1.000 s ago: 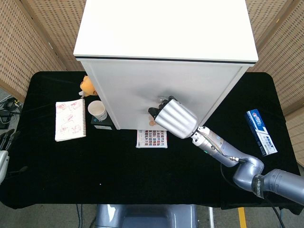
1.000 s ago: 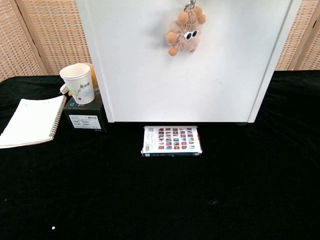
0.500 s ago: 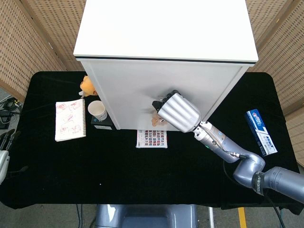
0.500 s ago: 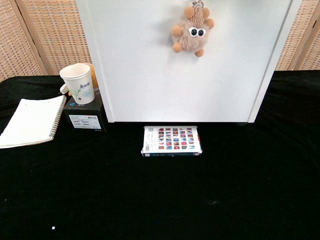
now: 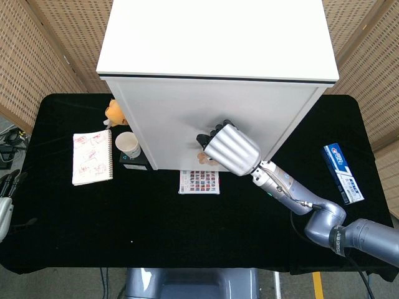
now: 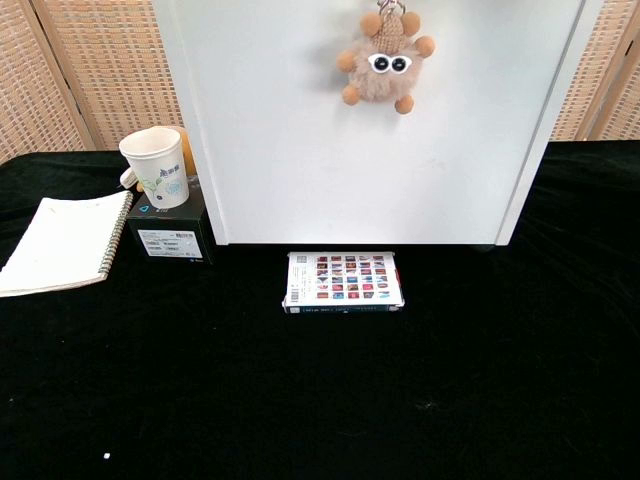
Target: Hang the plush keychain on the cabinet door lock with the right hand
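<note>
Now plush keychain (image 6: 384, 64) swung back left, right hand (image 5: 230, 148) against cabinet door (image 6: 300, 150), grip unclear.

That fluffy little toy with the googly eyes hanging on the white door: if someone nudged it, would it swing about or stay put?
Probably swing. The plush keychain dangles from its top against the cabinet door, with nothing under it. It looks soft and fluffy, so likely light and squashy, not stiff. The right hand is up by it, but whether its fingers grip the ring is hidden.

Tan plush keychain (image 6: 384, 67) hangs against white cabinet door (image 6: 300, 150).
</note>
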Available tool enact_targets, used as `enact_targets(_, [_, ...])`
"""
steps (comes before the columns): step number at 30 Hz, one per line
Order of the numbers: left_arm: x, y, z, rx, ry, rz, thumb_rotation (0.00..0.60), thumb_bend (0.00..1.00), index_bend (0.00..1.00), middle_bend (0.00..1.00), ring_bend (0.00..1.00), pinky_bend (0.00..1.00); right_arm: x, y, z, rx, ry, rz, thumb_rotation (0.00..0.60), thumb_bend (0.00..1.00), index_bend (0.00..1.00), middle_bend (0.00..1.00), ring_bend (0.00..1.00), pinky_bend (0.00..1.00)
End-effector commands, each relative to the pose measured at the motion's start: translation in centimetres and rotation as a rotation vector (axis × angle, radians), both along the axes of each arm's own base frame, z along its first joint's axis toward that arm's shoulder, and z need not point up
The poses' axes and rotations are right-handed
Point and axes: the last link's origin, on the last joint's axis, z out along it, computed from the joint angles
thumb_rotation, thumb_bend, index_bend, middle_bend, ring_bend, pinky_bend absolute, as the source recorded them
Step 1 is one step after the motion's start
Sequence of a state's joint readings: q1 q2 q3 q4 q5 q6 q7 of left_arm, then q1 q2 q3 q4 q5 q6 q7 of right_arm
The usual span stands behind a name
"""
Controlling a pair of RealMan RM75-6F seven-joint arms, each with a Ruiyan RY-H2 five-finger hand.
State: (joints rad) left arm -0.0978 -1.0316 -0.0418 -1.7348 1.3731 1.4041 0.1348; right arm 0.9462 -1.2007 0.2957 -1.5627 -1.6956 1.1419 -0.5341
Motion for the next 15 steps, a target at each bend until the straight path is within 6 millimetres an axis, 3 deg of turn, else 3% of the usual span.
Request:
enact_targets(1, [-0.01,-0.01,0.01,0.0,0.0,0.0,0.6,0.0,0.0,0.0,0.0,0.0,0.11,0.02,-0.13,0.001,0.0,0.001,0.6,0.66,0.75,0.96,0.91,1.0])
enact_targets(15, [-0.07,0.02,0.04,0.0,0.0,0.003,0.6,0.0,0.0,0.0,0.0,0.0,0.63,-0.06,-0.71,-0.024,0.013,0.001,0.6,0.64,0.72,0.96,0.91,1.0])
